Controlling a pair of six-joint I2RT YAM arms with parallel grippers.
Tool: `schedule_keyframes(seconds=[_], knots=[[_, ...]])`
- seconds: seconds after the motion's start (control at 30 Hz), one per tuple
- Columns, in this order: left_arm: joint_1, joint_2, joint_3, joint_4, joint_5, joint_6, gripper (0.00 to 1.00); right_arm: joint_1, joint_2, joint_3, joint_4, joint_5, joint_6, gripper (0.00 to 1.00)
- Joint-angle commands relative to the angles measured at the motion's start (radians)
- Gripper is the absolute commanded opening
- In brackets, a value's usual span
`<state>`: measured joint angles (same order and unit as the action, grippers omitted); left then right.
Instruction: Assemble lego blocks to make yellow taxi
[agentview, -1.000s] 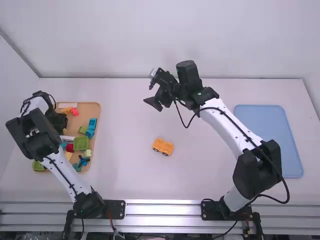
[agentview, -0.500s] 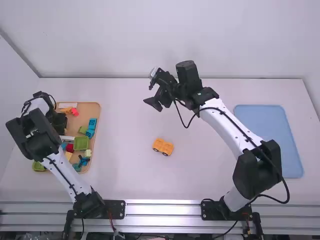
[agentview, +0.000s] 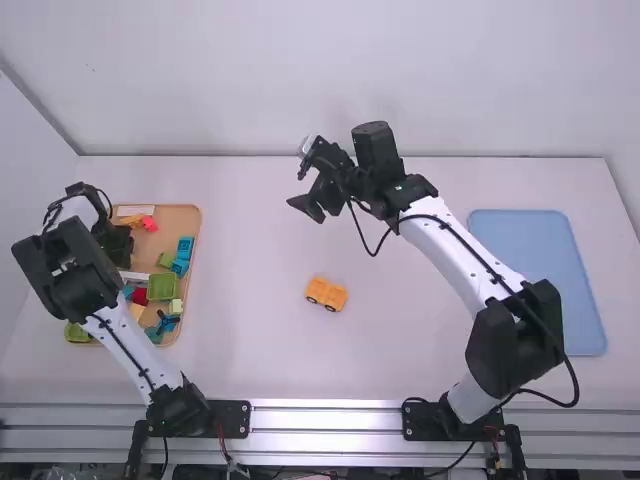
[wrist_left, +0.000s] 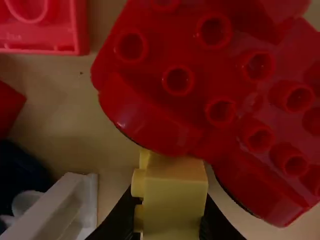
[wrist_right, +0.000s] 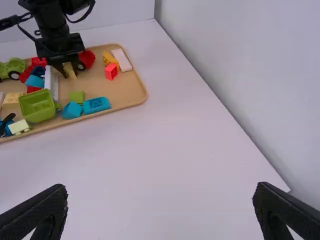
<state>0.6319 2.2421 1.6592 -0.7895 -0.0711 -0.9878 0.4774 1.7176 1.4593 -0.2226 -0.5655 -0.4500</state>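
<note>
In the high view, the worktop (agentview: 250, 350), tray (agentview: 187, 218) included, is looked down on, facing forward, from well above. By the left wrist camera, the tray is looked into from very close. By the right one, it is faced slantwise from its right, well apart. Part of the tray is shared by all three.

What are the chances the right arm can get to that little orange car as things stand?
Probably yes. The orange car sits by itself on the table, nearer the right arm's base than the right gripper is. Nothing seems to block the way, and that gripper is open and empty.
</note>
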Motion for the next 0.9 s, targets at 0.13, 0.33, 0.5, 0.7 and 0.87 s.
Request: schedule_keyframes(seconds=[0.13,0.33,0.5,0.7,0.87], knots=[[-0.003,0.008,-0.032,0.020,0.089,0.124,0.17,-0.002,-0.004,0.032,-0.012,-0.002,0.003,0.99],[-0.003,0.008,-0.032,0.003,0.087,0.097,0.46,-0.002,-0.004,0.032,-0.026,-0.002,0.003,0.99],[-0.004,0.008,-0.032,-0.005,0.090,0.085,0.42,-0.002,-0.004,0.032,-0.029,-0.002,0.003,0.99],[-0.005,0.008,-0.032,0.005,0.054,0.087,0.28,-0.002,-0.004,0.032,-0.032,-0.002,0.003,0.99],[-0.005,0.008,-0.032,0.010,0.027,0.088,0.22,-0.002,-0.004,0.032,-0.037,-0.002,0.003,0.99]])
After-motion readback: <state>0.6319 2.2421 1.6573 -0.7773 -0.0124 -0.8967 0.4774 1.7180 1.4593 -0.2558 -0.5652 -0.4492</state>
